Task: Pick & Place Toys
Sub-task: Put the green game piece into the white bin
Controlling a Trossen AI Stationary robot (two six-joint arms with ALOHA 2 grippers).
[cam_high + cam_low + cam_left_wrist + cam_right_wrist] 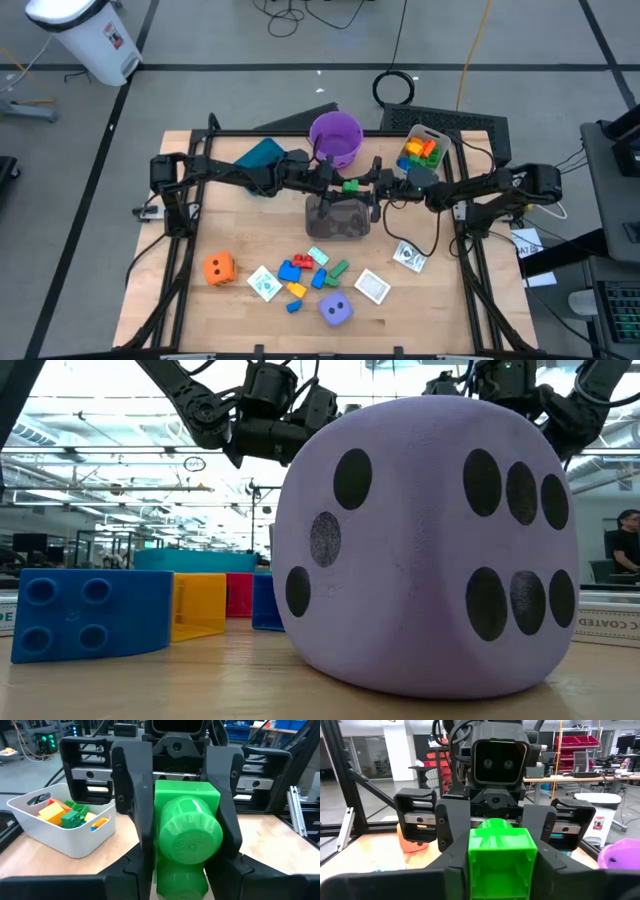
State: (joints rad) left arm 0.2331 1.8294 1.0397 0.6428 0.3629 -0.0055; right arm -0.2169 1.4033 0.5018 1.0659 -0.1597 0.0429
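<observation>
Mid-handover: left gripper and right gripper both clamp one green block between them, over clear tub. Most toys, both dice, cards lie below, unsorted.

A purple bucket stands at the table's far edge, with a teal bin to its left and a white tub to its right. A clear plastic tub sits just in front of the bucket, and a white trash can stands on the floor at far left
</observation>
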